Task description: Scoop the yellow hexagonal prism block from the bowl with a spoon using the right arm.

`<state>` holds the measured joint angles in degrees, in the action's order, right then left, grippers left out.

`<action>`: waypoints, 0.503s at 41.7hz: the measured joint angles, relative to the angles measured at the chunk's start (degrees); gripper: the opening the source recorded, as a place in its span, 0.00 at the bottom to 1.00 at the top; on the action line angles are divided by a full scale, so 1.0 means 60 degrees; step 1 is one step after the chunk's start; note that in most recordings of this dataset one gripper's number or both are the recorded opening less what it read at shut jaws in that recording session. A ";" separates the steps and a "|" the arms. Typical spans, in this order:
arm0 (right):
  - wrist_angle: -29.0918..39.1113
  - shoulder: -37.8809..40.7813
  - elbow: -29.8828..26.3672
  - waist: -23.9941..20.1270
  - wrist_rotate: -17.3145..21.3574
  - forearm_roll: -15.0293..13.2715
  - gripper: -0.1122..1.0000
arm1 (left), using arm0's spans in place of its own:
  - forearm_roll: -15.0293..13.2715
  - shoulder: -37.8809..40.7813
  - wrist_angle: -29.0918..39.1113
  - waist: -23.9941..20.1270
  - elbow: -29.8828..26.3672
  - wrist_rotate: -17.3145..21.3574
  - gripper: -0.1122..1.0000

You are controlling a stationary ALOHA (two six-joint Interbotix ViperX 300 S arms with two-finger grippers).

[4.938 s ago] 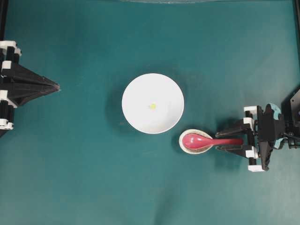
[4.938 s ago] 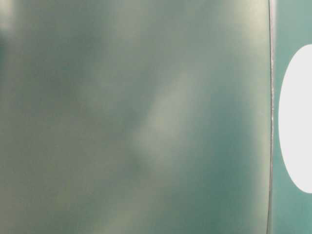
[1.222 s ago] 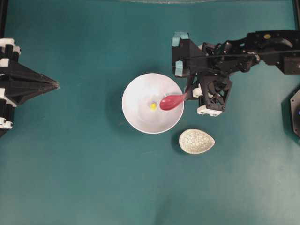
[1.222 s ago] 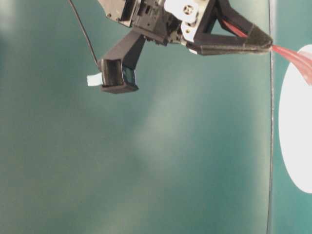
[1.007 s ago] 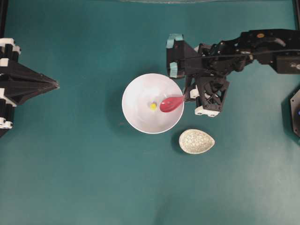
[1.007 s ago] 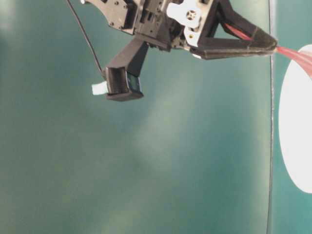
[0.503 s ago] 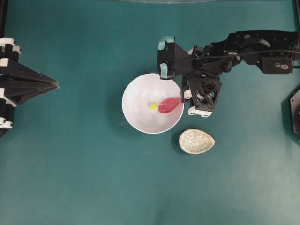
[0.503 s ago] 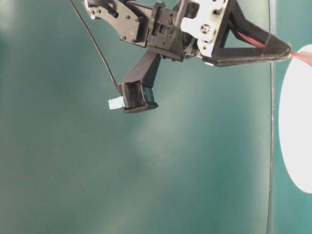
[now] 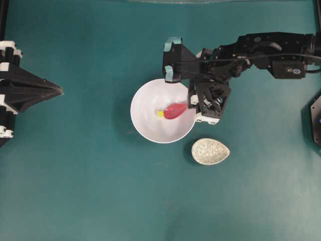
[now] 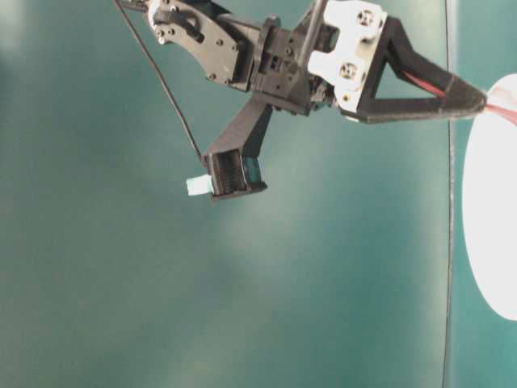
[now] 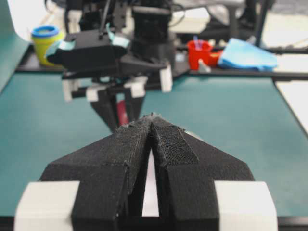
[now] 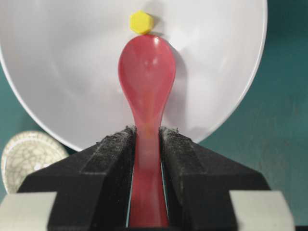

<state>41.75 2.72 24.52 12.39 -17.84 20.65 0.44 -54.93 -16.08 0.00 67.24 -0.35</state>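
Observation:
The white bowl [image 9: 148, 95] sits mid-table with the tiny yellow hexagonal prism block [image 9: 160, 113] on its floor. My right gripper [image 9: 190, 104] hangs over the bowl's right rim, shut on the handle of the red-pink spoon [image 9: 174, 111]. In the right wrist view the spoon [image 12: 147, 72] points into the bowl [image 12: 72, 57] and its scoop tip touches the block [image 12: 141, 22], which lies just beyond it. My left gripper [image 9: 61, 91] rests shut at the far left edge, pointing at the bowl, with nothing in it [image 11: 152, 115].
A speckled oval spoon rest [image 9: 210, 151] lies just below and right of the bowl, with nothing on it. Beyond the table's far edge stand a yellow cup [image 11: 44, 41], a red cup [image 11: 199, 50] and a blue cloth [image 11: 250, 53].
My right arm has moved left, carrying the spoon from the spoon rest into the bowl until its tip meets the yellow block, which shifted slightly left. The left arm has not moved.

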 measured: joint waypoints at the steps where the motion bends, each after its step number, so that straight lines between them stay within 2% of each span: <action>1: -0.0015 0.0015 -0.0044 0.0015 -0.0015 0.0000 0.32 | 0.0015 0.0000 0.0000 0.0000 0.0000 0.0000 0.13; 21: -0.0352 0.0322 -0.0410 -0.0205 0.0015 0.0000 0.32 | 0.0015 0.0000 0.0000 0.0000 0.0000 0.0000 0.13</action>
<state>39.64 4.66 22.06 11.16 -17.75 20.65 0.53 -54.93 -16.08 0.00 67.24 -0.35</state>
